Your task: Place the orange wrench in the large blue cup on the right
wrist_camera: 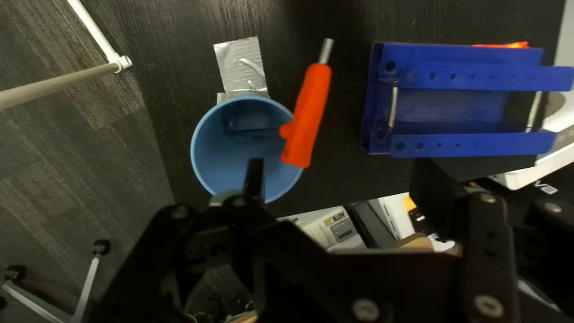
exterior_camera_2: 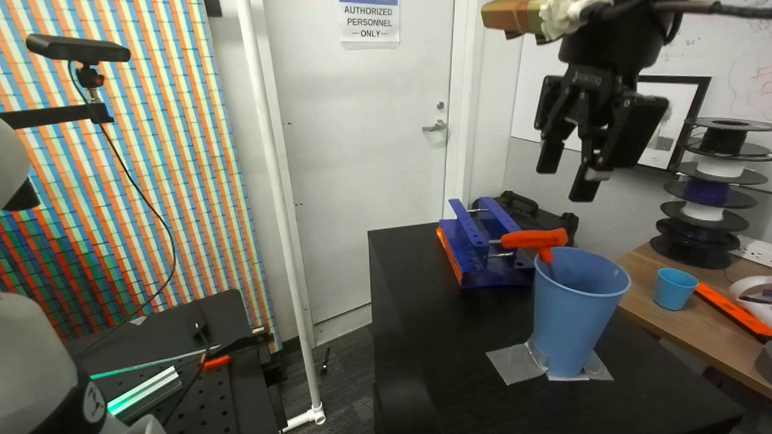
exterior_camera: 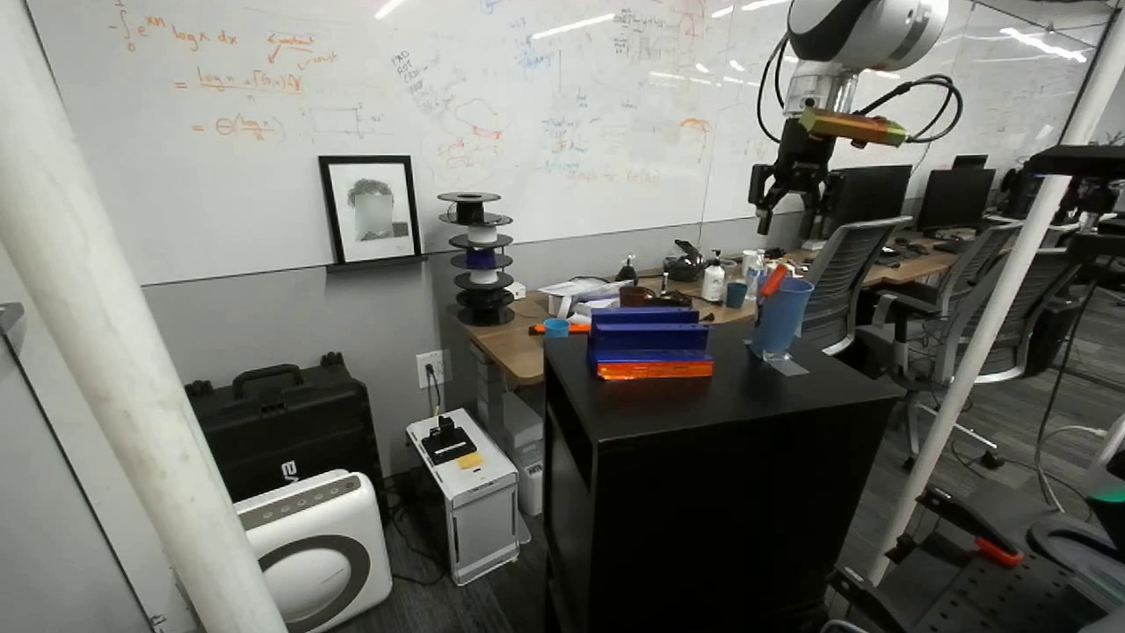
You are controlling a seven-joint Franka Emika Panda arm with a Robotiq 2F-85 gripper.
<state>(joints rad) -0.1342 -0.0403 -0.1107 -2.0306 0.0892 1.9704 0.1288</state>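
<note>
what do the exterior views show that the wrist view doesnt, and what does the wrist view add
Only the exterior views: a stack of spools and a framed picture, in both exterior views; a door sign, in an exterior view.

Only the wrist view: the inside of the large blue cup well below its rim, seen from above.

Shared: the orange wrench in that cup, the dark blue rack, the open pincer.

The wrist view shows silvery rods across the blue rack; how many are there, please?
2: in that picture, the left rod and the right rod, near opposite ends of the blue rack.
</note>
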